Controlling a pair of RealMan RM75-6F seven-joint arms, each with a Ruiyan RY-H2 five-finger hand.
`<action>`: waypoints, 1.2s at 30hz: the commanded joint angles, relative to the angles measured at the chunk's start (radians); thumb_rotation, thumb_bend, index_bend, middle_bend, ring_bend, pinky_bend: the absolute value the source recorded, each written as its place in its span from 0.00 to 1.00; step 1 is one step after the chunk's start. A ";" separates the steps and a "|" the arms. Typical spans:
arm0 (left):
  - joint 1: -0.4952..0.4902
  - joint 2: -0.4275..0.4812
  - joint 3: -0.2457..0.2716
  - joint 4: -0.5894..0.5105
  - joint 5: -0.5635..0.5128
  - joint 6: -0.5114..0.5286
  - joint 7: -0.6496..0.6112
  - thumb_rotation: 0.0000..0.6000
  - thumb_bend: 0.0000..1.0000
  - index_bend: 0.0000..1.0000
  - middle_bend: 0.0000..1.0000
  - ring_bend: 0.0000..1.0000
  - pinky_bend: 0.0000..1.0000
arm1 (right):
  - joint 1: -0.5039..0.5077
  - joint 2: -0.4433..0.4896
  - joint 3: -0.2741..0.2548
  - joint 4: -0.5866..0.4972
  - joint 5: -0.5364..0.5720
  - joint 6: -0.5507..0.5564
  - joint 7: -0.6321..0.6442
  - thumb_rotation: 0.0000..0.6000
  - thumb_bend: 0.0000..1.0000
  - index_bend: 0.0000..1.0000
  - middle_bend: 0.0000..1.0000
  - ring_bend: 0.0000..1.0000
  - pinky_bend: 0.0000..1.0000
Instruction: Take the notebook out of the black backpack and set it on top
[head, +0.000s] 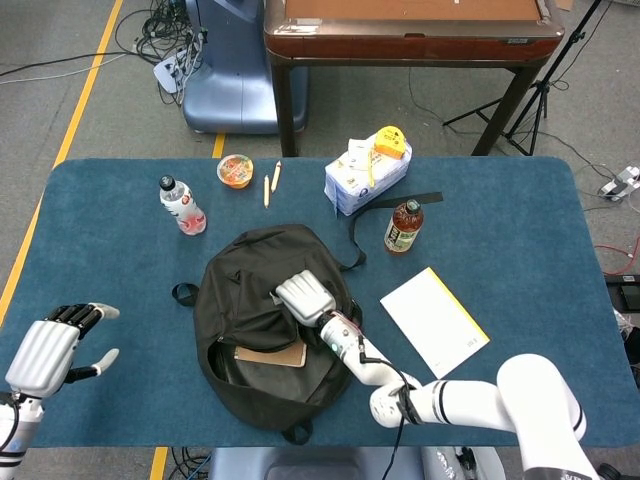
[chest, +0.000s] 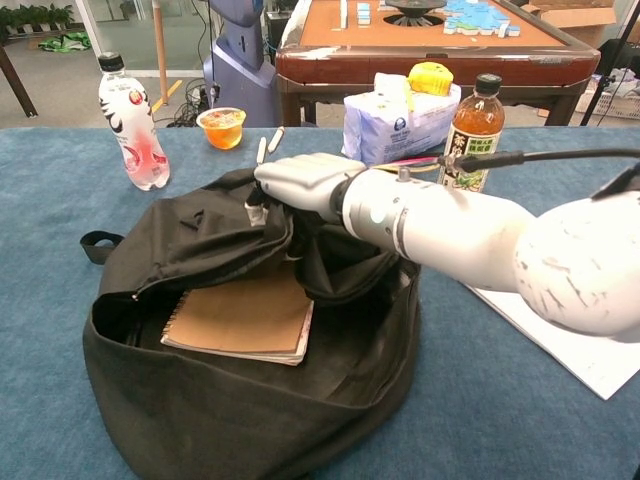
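Note:
The black backpack (head: 262, 330) (chest: 215, 400) lies flat at the table's near middle. My right hand (head: 303, 298) (chest: 300, 183) grips its top flap and holds it lifted back, so the mouth gapes. Inside lies a brown spiral notebook (head: 270, 356) (chest: 243, 320), its cover plainly exposed. My left hand (head: 55, 342) hovers open over the table's near left corner, well clear of the bag, and shows only in the head view.
A white pad with a yellow edge (head: 434, 321) lies right of the bag. Behind it stand a tea bottle (head: 403, 226) (chest: 468, 140), a tissue pack (head: 366, 176), a pink-labelled bottle (head: 182, 204) (chest: 130, 122), a jelly cup (head: 235, 170) and two pens (head: 271, 182).

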 joint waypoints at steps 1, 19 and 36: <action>-0.044 0.006 -0.013 0.030 0.053 0.002 -0.111 1.00 0.21 0.38 0.36 0.37 0.35 | 0.013 -0.002 0.020 0.015 0.018 -0.007 0.013 1.00 0.98 0.74 0.57 0.48 0.49; -0.217 -0.041 0.041 0.087 0.300 0.019 -0.495 1.00 0.21 0.50 0.52 0.50 0.52 | 0.121 -0.040 0.105 0.129 0.253 -0.085 0.039 1.00 0.98 0.74 0.57 0.48 0.49; -0.392 -0.199 0.085 0.218 0.343 -0.146 -0.438 1.00 0.21 0.50 0.52 0.50 0.53 | 0.158 -0.047 0.123 0.175 0.280 -0.106 0.113 1.00 0.98 0.74 0.57 0.48 0.49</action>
